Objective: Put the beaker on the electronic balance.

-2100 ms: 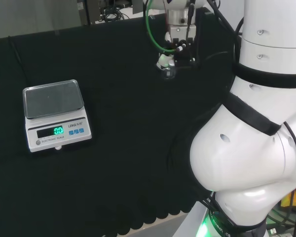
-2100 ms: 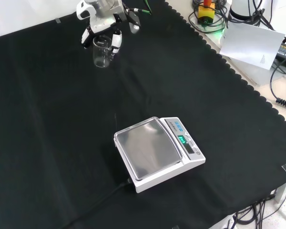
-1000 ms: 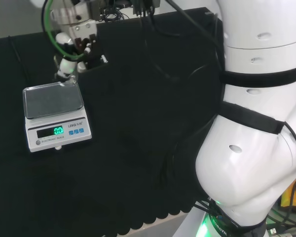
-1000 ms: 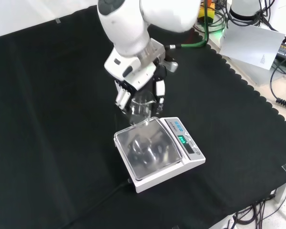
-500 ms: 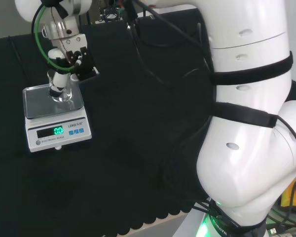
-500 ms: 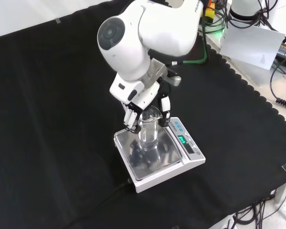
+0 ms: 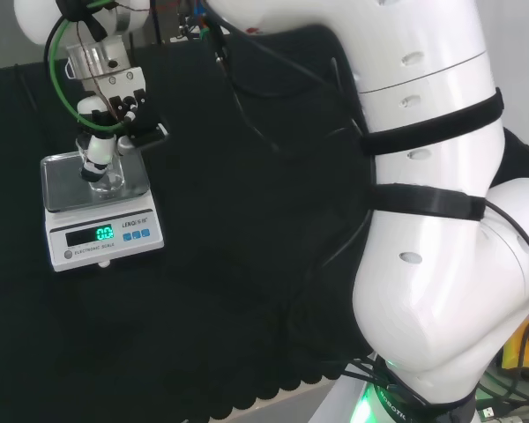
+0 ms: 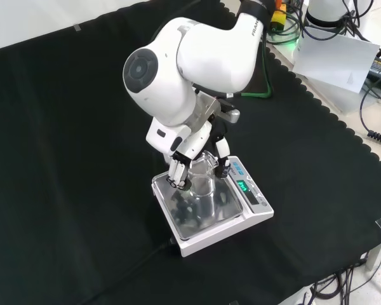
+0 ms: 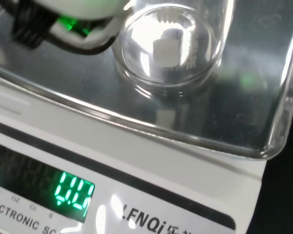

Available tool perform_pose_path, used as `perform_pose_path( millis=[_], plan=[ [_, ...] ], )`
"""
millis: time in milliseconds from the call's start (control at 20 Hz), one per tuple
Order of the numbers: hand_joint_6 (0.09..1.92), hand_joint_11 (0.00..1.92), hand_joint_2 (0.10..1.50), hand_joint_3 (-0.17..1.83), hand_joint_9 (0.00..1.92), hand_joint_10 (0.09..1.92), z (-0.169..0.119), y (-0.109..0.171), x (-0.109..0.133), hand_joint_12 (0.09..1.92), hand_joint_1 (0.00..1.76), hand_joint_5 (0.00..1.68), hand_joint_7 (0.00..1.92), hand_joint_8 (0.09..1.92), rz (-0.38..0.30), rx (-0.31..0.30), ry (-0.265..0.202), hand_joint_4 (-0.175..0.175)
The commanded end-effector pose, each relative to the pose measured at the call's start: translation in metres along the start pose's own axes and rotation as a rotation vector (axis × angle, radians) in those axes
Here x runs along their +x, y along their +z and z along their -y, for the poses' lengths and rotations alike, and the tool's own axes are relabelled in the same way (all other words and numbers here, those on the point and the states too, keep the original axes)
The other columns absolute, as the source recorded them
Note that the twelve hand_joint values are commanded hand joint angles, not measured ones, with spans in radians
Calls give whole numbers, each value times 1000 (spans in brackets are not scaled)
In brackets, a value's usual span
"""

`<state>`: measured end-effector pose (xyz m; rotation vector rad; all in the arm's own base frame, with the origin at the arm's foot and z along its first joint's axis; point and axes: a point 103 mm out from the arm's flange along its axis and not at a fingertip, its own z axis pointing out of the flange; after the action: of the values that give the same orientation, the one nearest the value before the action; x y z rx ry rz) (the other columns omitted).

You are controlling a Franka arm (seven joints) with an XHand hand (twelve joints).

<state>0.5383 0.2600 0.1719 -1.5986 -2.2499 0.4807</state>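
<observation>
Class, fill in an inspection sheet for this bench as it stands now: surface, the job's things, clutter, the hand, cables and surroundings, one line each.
Surface: black cloth covers the bench, scalloped along its edge.
Job's things: clear glass beaker upright over the steel pan of the electronic balance; contact with the pan cannot be told. The balance's green display is lit.
Clutter: nothing seen on the cloth.
Hand: the hand has its fingers curled round the beaker.
Cables: a dark lead runs from the balance across the cloth; a green cable loops at the wrist.
Surroundings: a white sheet and tangled wires lie beyond the cloth's edge.
</observation>
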Motion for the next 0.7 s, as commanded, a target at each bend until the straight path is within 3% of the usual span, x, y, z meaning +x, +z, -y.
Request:
perform_pose_path(
  millis=[50, 250, 700],
  plan=[
    [366, 541, 557, 537, 737, 674, 4, -6, 0, 1306, 686, 194, 325, 931, -12, 17, -36, -22],
    [87, 344, 592, 356, 521, 734, 13, -22, -2, 1427, 585, 149, 108, 799, -20, -32, -48, 1],
    [87, 235, 610, 248, 401, 775, 37, -60, -11, 1478, 536, 102, 17, 747, -10, -99, -44, 18]
  ],
)
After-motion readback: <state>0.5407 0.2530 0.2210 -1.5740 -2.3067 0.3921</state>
